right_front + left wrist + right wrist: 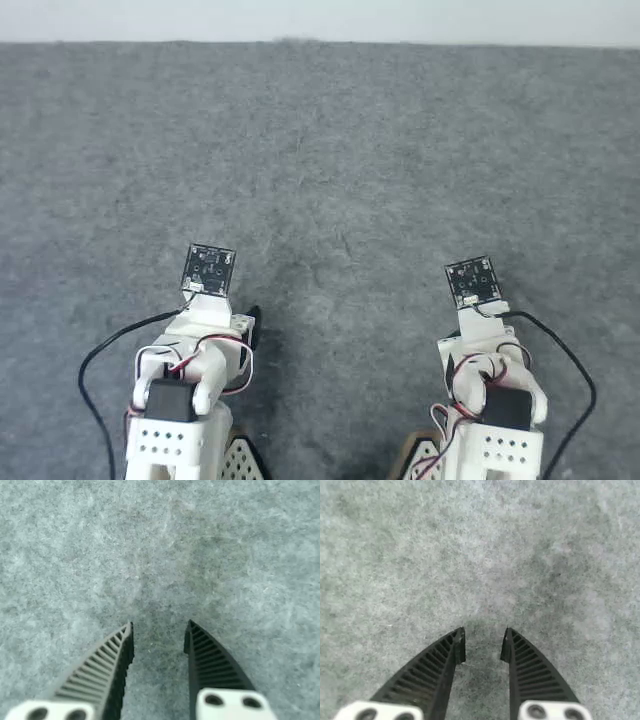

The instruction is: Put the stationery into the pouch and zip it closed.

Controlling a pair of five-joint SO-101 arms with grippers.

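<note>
While my arms sit at the high view's lower edge, left gripper [160, 625] and right gripper [484, 630] stand partly open over grey felt [320, 150], holding nothing. Judged status: nothing packed or zipped; where pouch and stationery lie, I cannot tell.

Two arms stand side by side at the near edge of the table [330, 150], well apart: one arm [195, 360] toward the left, the other arm [490, 385] toward the right. Their jaws hang over the table.
</note>
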